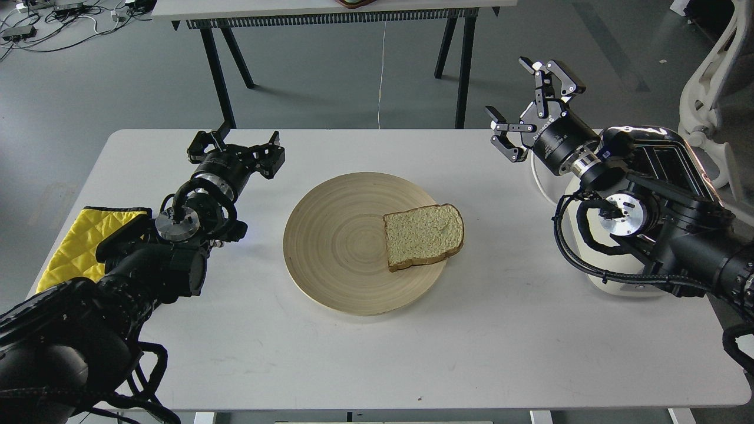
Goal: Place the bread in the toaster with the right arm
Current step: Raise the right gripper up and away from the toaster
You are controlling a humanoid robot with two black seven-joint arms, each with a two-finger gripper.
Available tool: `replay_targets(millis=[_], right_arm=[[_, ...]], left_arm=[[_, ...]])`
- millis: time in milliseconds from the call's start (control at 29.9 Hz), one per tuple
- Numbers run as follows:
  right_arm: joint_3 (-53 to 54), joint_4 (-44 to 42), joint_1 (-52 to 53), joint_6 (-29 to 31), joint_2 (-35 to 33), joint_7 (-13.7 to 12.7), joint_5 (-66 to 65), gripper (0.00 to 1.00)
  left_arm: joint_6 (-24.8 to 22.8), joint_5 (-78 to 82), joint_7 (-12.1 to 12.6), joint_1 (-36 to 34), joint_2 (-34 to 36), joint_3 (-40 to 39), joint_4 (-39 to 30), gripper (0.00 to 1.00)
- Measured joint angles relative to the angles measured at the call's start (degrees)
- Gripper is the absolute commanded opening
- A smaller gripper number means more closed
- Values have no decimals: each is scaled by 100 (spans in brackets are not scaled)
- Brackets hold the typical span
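Spanning most of the view, the white desk [377, 353] carries everything; its near edge is visible near the bottom. Left arm [118, 277] comes in from the lower left, its thick base cropped by the corner, forearm lying low over the desk. Right arm [660, 235] enters from the right edge, cables looped round it, wrist angled up and away. Toaster [612, 285] sits at the desk's right side but is mostly hidden behind the right arm: only a cream lower wall, a chrome top patch and a dark slot area show; buttons and lever can't be made out. Round wooden plate [336, 247] sits mid-desk. Yellow quilted cloth [76, 247] lies at the left edge, partly covered by the left arm. Bread [423, 235] lies flat on the plate's right part, its outer edge sticking out past the rim. Right hand [527, 100] is raised above the desk's far right corner, fingers spread wide apart, holding nothing, well apart from the bread. Left hand [235, 154] hovers left of the plate, fingers spread, nothing between them.
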Motion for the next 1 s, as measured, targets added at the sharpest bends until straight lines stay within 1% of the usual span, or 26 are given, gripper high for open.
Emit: replay_targets(millis=[568,869,1002], right_arm=[[-62,-2,154,0,-33,0,-33,95],[-817,48,760,0,-101,0,-185,94],[-892,73,831,0,-309,0,-185,94]], left_arm=[[0,18,-5,-7,3,72,1,100],[0,18,-6,-7,1,72,5,100],[0,18,-6,-7,4,72,5,100]])
